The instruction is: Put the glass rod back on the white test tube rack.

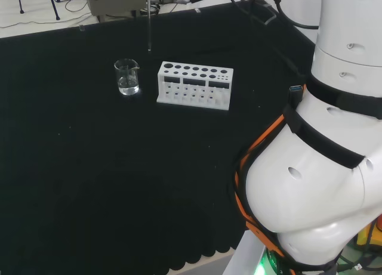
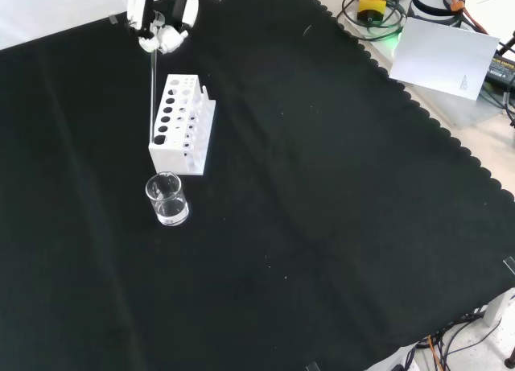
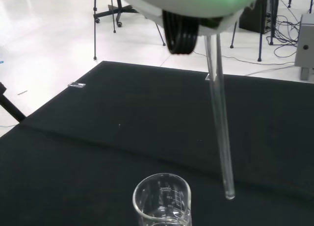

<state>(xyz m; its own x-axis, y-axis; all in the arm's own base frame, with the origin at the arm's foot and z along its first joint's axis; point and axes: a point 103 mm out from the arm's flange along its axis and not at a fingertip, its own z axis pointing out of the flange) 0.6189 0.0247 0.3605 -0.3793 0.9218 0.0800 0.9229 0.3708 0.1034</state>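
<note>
Fingers [image 2: 169,35] of the hand [image 2: 161,21] pinch the glass rod [image 2: 152,85] at its top; it hangs upright, clear of the beaker [image 2: 166,199], beside the white test tube rack [image 2: 183,125], presumably for vertical insertion.

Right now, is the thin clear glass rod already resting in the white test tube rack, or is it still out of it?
Out. The hand holds the glass rod roughly upright in the air, its lower tip hanging free above the cloth, not in a hole of the white rack.
</note>
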